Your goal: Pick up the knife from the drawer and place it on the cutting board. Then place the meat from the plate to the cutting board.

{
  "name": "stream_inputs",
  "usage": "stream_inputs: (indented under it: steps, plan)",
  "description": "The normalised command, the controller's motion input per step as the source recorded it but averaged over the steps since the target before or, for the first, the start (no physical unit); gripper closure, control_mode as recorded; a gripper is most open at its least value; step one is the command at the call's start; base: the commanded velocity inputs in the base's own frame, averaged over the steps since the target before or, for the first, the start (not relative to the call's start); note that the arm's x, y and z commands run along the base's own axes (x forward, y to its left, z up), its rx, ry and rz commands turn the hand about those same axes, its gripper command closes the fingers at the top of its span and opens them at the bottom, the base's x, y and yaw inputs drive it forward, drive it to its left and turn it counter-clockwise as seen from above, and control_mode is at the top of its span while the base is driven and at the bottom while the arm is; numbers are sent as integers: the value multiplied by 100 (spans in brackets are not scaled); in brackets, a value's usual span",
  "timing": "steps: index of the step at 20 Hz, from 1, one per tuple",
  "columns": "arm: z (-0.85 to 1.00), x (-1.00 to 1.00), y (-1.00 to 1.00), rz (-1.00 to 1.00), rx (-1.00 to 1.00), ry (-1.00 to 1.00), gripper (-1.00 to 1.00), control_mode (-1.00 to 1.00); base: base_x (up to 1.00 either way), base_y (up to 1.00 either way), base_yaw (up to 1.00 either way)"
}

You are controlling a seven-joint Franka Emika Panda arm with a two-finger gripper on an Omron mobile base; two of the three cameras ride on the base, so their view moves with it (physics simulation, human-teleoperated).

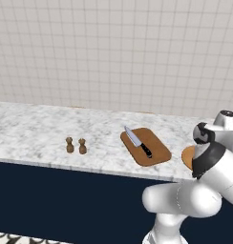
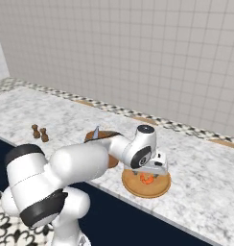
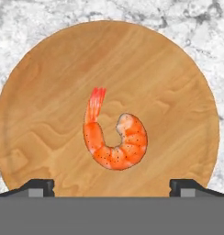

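The knife [image 1: 137, 141] lies diagonally on the brown cutting board [image 1: 154, 151], black handle toward the counter's front. To the board's right sits the round orange-tan plate [image 2: 159, 187], with the meat [image 2: 146, 179], a curled orange-red shrimp, at its middle. My gripper [image 2: 148, 174] hangs just above the plate, pointing down at the meat. In the hand view the meat [image 3: 114, 140] lies centred on the plate [image 3: 49, 92], and the gripper [image 3: 111, 186] is open, its fingertips [image 3: 38, 186] wide apart and holding nothing. The drawer is out of view.
Two small brown shakers [image 1: 76, 145] stand on the marble counter [image 1: 32, 133] left of the board. The navy cabinet front [image 1: 66, 200] runs below the counter edge. A tiled wall rises behind. My arm hides most of the board [image 2: 112, 161] in the right base view.
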Motion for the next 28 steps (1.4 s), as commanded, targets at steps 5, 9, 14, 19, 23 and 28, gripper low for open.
stream_inputs:
  steps: [5,9,14,19,23,28]
  plan:
    - [-32,0,0,1,0,0,-100,-100,0,0,0]
    - [-31,0,0,2,-1,0,-100,-100,0,0,0]
    - [-27,0,0,2,0,0,-100,-100,0,0,0]
    - [-17,18,0,2,0,0,-100,-100,0,0,0]
    - [-8,25,-1,1,0,0,-100,-100,0,0,0]
    - [-4,17,-4,0,0,0,-100,-100,0,0,0]
